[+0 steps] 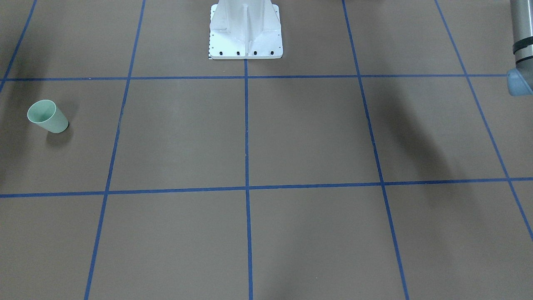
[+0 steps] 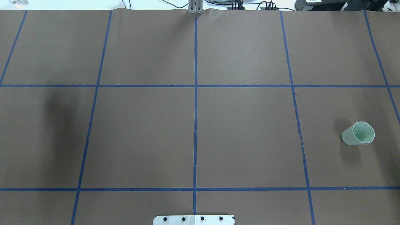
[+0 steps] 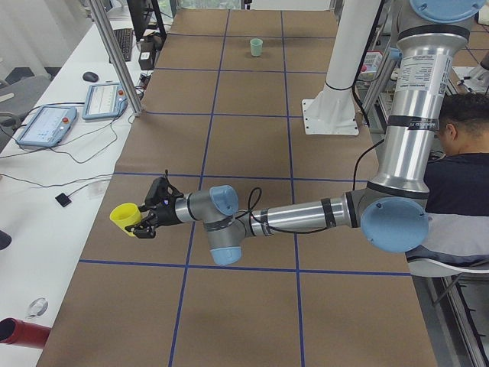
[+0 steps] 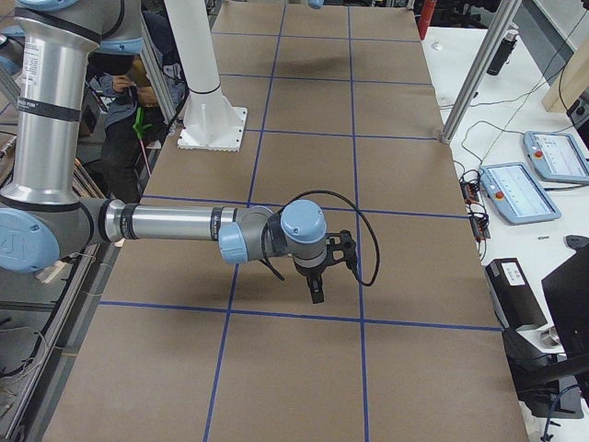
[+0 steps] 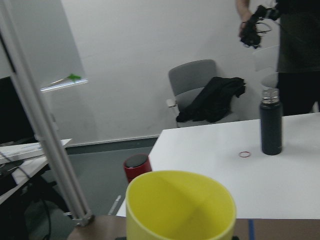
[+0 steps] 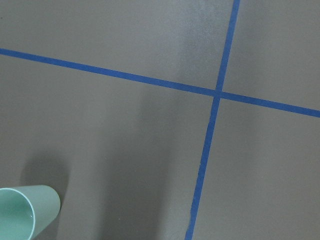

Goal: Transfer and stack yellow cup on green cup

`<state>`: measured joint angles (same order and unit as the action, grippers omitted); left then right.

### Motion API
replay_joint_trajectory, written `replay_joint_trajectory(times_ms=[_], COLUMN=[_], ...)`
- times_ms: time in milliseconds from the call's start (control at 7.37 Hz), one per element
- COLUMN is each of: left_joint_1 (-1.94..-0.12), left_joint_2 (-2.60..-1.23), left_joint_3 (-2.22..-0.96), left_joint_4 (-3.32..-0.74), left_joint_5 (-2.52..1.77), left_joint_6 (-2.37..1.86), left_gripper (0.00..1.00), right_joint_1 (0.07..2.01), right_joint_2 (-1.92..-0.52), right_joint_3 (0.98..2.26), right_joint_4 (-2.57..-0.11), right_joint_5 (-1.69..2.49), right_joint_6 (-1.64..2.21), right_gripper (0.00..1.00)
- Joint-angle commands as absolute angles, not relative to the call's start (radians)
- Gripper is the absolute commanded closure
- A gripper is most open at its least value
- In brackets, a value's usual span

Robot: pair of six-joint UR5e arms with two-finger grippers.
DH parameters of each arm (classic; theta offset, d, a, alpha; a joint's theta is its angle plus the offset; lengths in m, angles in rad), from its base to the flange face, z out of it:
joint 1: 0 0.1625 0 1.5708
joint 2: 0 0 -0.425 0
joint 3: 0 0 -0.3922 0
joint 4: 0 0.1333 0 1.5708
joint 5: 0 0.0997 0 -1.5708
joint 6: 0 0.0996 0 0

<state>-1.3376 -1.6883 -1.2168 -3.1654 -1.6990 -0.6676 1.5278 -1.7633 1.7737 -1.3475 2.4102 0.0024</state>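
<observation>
The yellow cup (image 3: 124, 216) sits at the tip of the left hand (image 3: 138, 222), lifted over the far edge of the surface (image 2: 243, 134) toward its left end. That hand is clenched on it. The green cup (image 2: 358, 133) stands upright near the right edge, well apart from the yellow cup. The right hand (image 4: 316, 293) points down above the surface, and its grip is open.

Brown table (image 2: 243, 131) bearing green cup (image 2: 358, 133)

bright yellow plastic tumbler (image 5: 180, 210): base is running off bottom edge | pale mint-green plastic tumbler (image 6: 25, 212): corner is cropping it
</observation>
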Motion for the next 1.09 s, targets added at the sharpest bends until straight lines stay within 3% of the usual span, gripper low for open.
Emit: replay_joint_trajectory(times_ms=[0, 136, 271, 543, 678, 814, 950], left_joint_1=[-1.362, -1.361, -1.362, -1.361, -1.361, -1.361, -1.359], left_joint_2=[-1.690, -1.680, -1.675, -1.687, -1.737, -1.746, -1.756], left_joint_3=[-1.291, -1.355, -1.385, -1.428, -1.436, -1.437, -1.439], left_joint_4=[-3.317, -3.329, -3.332, -3.332, -3.321, -3.324, -3.329], left_joint_5=[-1.891, -1.970, -2.049, -2.217, -2.409, -2.465, -2.568], left_joint_6=[-0.663, -0.664, -0.663, -0.658, -0.546, -0.487, -0.483], left_gripper=[0.89, 0.90, 1.00, 1.00, 0.83, 0.85, 0.94], right_joint_1=[1.528, 1.528, 1.528, 1.528, 1.528, 1.528, 1.528], right_joint_2=[-1.753, -1.753, -1.752, -1.752, -1.752, -1.752, -1.752], right_joint_3=[1.792, 1.807, 1.812, 1.815, 1.815, 1.819, 1.819], right_joint_4=[-1.344, -1.344, -1.344, -1.345, -1.344, -1.345, -1.345], right_joint_5=[2.413, 2.413, 2.413, 2.424, 2.439, 2.439, 2.447], right_joint_6=[0.090, 0.098, 0.100, 0.104, 0.106, 0.106, 0.107], right_gripper=[0.00, 0.00, 0.00, 0.00, 0.00, 0.00, 0.00])
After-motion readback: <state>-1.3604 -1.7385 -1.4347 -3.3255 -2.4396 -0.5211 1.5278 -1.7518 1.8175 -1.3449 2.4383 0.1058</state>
